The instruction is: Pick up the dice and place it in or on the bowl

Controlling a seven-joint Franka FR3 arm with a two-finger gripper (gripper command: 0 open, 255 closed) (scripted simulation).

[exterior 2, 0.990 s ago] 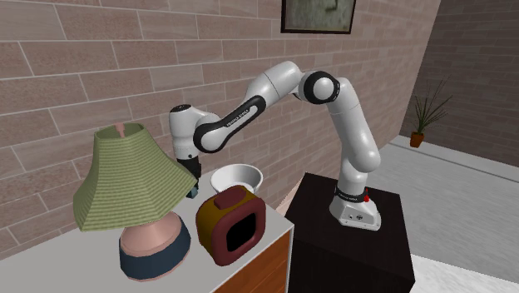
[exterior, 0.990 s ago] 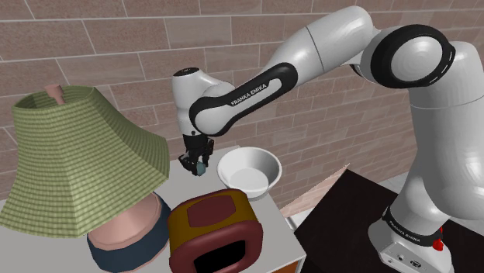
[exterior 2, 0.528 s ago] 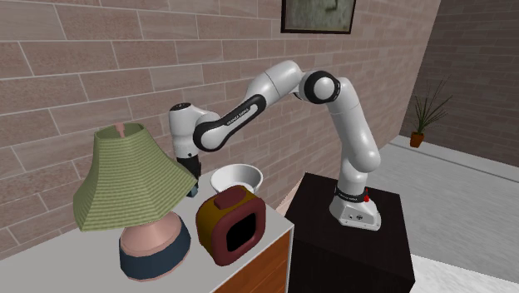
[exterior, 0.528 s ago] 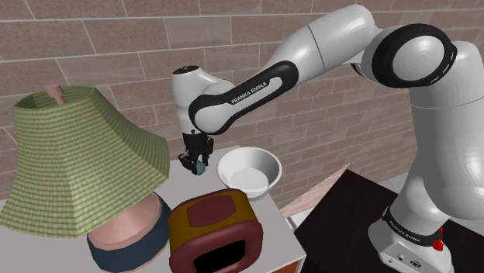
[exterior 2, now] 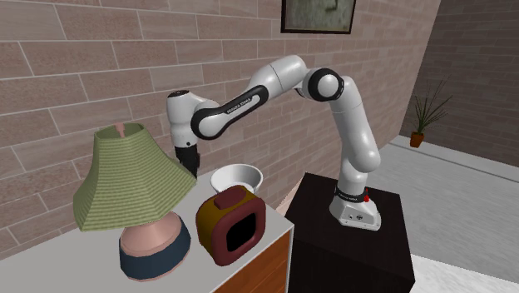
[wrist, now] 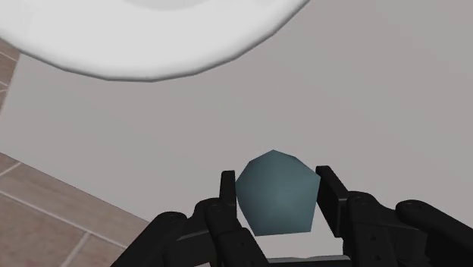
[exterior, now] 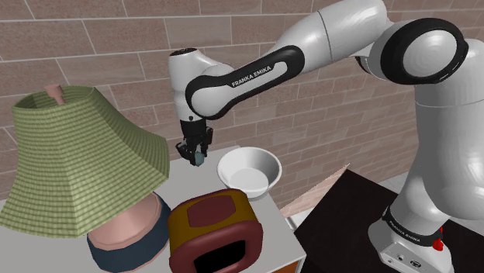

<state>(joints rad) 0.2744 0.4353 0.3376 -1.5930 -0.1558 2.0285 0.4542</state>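
The gripper (wrist: pixel 277 180) pinches the dice (wrist: pixel 277 200) between both fingers. The dice is a plain blue-grey faceted solid, near the white bowl (wrist: pixel 151 67).

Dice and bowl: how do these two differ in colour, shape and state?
Colour: the dice is dull blue-grey, the bowl white. Shape: the dice is angular and faceted, the bowl round and hollow. State: the dice is clasped between the fingers of the gripper, the bowl stands free on the table. Size: the dice is far smaller than the bowl. Both are plain, without markings.
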